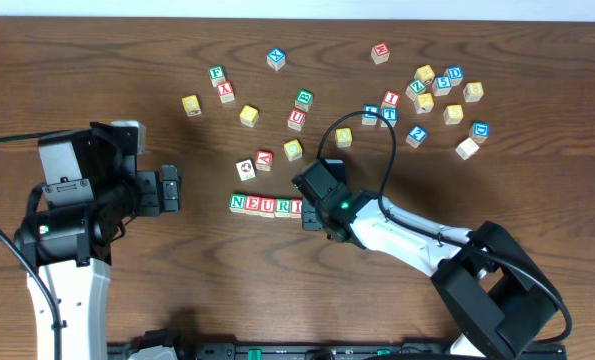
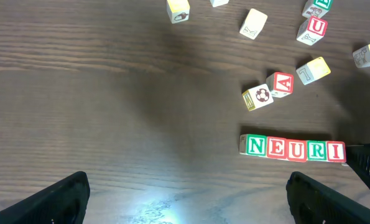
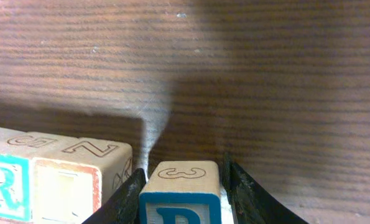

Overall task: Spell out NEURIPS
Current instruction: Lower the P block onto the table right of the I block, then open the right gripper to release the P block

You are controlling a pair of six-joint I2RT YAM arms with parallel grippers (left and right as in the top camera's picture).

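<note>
Overhead, the row (image 1: pixel 265 206) read N, E, U, R, I near the middle of the surface (image 1: pixel 97 60), and the right pincer (image 1: pixel 312 213) sat at its right end. The right wrist view showed that pincer clamped on the P cube (image 3: pixel 181 193), its letter facing the same way as those in the row. One finger (image 3: pixel 125 199) stood in the narrow gap between the P cube and the I cube (image 3: pixel 63 186). Whether the P cube rested on the surface could not be told.

That wedged finger was the main risk. When it spread for the release, it could shove the I cube left and knock the row out of line. If it let go early, the P cube could drop tilted or land apart from the row. Lifting away carelessly might also drag the cube along.

The left pincer (image 1: pixel 170 189) hung wide apart, well to the left, holding nothing. The S was not yet placed; among the loose cubes (image 1: pixel 437 95) far right, a reach could scatter neighbours.
</note>
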